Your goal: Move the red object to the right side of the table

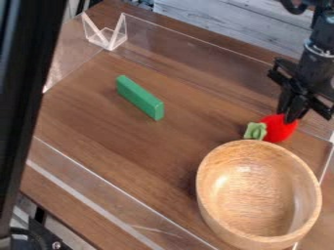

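Wood bowl, large, round, pale-grained (259,201), sits nearest the camera at the lower right of the brown wood-grain tabletop (117,146), its rim reaching close to the right edge. Low clear acrylic walls (92,190) run along the near and left borders of that tabletop. Dark blurred vertical band (23,107) crosses the left of the view, very close to the lens; cannot tell what it is. Just beyond the bowl's far rim lies the small round bright red toy fruit (276,128), with its little green leafy stub pointing left toward the table's middle; fruit rests at the far right side of the table, near the right-hand wall, right up against the bowl with no bare wood showing between. Black robot gripper (298,111) comes straight down onto the fruit's upper right, fingers drawn together and pinched on the red body; whether the fruit's underside touches the table or hangs just above it cannot be told. Farther left, near mid-table, green rectangular block (140,98) lies flat, angled diagonally, well apart from fruit and bowl. At the far left corner, small clear V-shaped acrylic piece (104,32) stands upright by the back wall.
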{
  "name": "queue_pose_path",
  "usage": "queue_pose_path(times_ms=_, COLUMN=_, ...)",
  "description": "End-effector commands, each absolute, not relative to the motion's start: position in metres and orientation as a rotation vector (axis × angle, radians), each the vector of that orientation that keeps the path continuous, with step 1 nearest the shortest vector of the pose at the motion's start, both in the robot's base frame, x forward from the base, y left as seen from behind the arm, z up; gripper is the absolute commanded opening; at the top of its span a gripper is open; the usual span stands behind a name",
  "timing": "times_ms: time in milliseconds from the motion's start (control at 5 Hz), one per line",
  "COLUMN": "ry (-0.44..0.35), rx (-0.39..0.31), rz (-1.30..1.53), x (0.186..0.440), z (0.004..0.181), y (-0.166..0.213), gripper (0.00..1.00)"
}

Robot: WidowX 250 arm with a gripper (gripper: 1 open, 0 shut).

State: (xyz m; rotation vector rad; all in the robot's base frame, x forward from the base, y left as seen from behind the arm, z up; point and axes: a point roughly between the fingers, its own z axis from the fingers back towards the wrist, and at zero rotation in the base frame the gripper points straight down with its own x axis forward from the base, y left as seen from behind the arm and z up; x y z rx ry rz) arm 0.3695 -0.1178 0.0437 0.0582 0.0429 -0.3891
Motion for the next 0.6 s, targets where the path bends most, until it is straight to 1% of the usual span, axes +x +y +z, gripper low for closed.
queue_pose_path(times_ms=0, ry=0.025, rx=0.076, rz=-0.353, x=0.372, z=0.046, y=-0.115, gripper=0.00)
queue_pose_path(times_ms=200, ry=0.042, rx=0.089, rz=-0.330, x=0.369, z=0.058, y=-0.110, gripper=0.00)
queue_pose_path(times_ms=400, ry=0.058, rx=0.097, rz=-0.311, x=0.371, z=0.067, y=-0.107, gripper=0.00)
